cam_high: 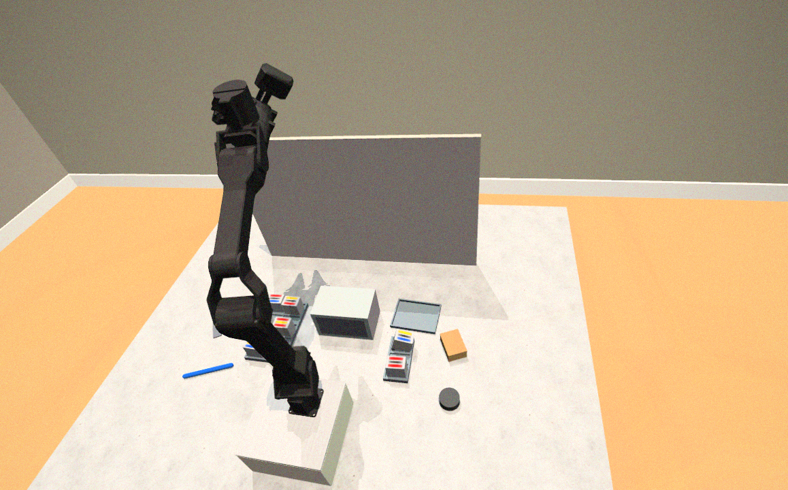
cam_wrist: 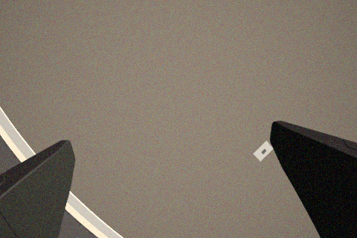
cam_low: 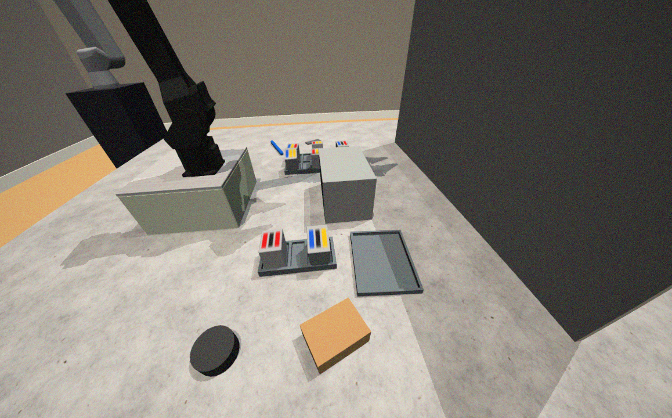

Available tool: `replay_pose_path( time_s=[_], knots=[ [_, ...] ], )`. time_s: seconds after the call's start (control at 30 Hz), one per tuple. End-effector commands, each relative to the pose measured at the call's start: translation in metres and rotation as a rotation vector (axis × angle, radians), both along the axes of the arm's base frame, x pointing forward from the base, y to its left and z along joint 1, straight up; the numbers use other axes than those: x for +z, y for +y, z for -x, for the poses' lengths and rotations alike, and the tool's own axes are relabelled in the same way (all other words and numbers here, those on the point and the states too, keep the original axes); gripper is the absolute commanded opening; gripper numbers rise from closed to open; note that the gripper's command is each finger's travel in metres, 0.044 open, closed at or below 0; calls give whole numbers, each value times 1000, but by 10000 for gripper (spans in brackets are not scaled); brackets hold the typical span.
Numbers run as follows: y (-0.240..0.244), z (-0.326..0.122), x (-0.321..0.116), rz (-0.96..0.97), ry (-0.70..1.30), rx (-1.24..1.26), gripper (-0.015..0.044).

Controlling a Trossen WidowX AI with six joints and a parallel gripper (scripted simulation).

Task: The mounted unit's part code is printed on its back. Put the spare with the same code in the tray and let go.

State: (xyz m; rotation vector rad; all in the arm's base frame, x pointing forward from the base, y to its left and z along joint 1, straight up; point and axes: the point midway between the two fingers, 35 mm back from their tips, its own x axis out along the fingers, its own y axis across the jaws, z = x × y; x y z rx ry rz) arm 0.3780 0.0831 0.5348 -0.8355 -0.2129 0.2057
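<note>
Standing across the far side of the table [cam_high: 506, 426], the big grey panel [cam_high: 378, 201] is the largest thing, and in the exterior view it fills the right side and cuts off whatever lies behind it. The arm [cam_high: 235, 243] rises from a pale pedestal [cam_low: 182, 208] at the near edge and reaches high, its upper links cut off in the exterior view. The gripper [cam_wrist: 171, 159] shows plainly only in the wrist view, two dark fingers spread wide with nothing between them, aimed at a bare wall above the panel's pale top edge.

The mounted unit [cam_high: 345, 312], a grey box, sits mid-table; its back face and any code there cannot be made out. Right of it lies the tray [cam_high: 416, 314], with nothing in it. Just near of the tray, a small rack [cam_low: 296, 262] holds two spares, one striped red and black [cam_low: 271, 240], one blue, black and yellow [cam_low: 317, 237]. A second rack [cam_high: 287, 316] left of the unit is partly hidden by the arm; its spares' stripes are too small to read.

An orange block [cam_high: 453, 344], a black puck [cam_high: 449, 398] and a blue stick [cam_high: 207, 370] lie loose, well apart.
</note>
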Motion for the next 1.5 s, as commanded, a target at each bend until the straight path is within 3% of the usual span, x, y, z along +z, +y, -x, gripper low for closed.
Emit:
replay_pose_path(
  time_s=[0.0,0.37,0.73,0.83,1.47],
  knots=[
    [-7,-36,-64,-59,239,-41,440],
    [-41,-65,-236,-277,905,-269,440],
    [-83,-7,-380,-492,1570,-737,440],
    [-87,4,-393,-511,1647,-813,440],
    [-87,4,-393,-511,1647,-813,440]
  ],
)
